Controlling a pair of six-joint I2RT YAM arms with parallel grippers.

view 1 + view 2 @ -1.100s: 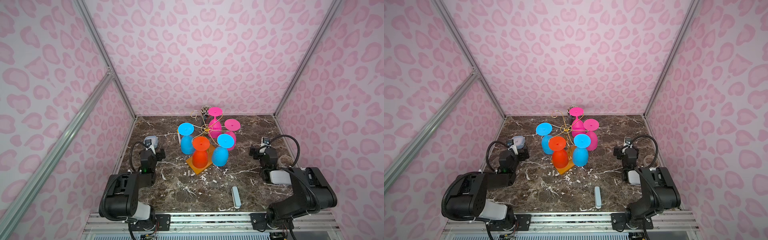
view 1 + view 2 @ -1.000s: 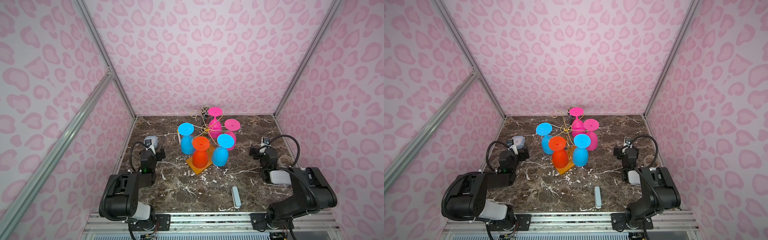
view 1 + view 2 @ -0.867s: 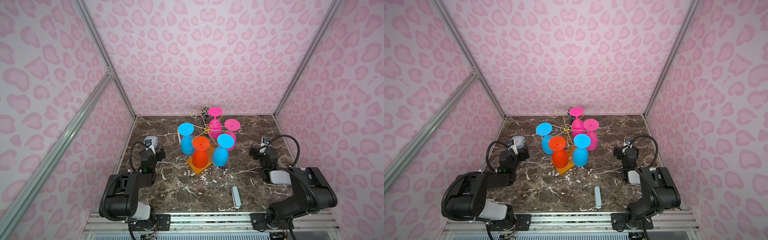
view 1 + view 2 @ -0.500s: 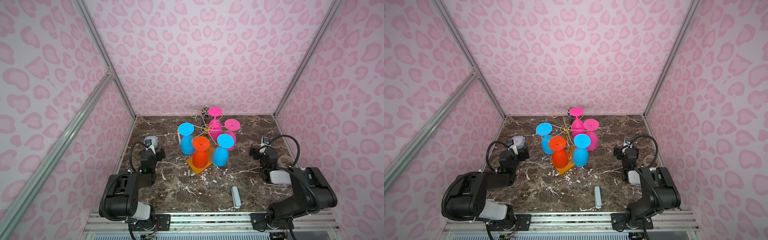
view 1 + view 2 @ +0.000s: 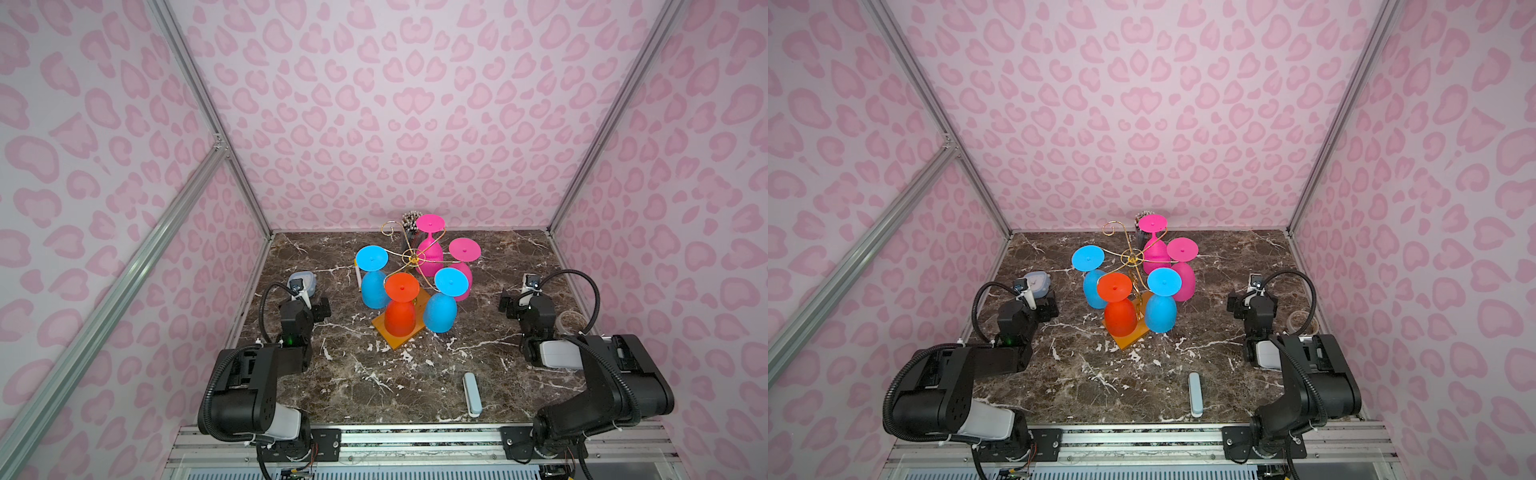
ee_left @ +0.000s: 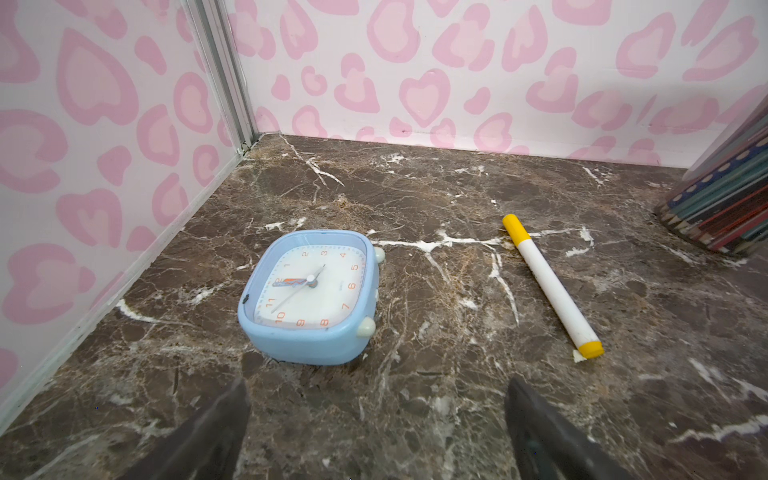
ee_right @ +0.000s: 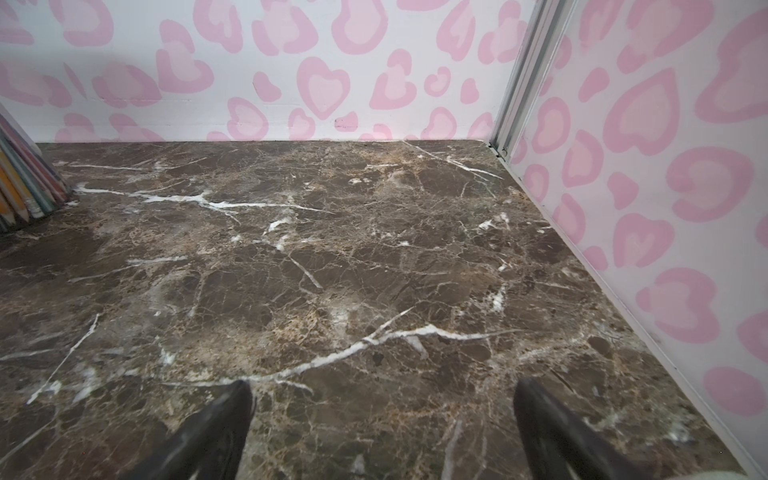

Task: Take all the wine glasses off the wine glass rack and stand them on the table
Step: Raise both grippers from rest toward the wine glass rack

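Wrist views showed left gripper (image 6: 376, 415) and right gripper (image 7: 382, 415) gaping empty, nine and three o'clock from the wine glass rack (image 5: 397, 340).

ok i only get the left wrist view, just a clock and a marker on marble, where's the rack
observer: the wine glass rack stands in the middle, toward the back wall
operator: how many glasses on it
observer: five hang upside down, the orange wine glass nearest the front
operator: and the right claw
observer: right claw is open over bare marble, holding nothing
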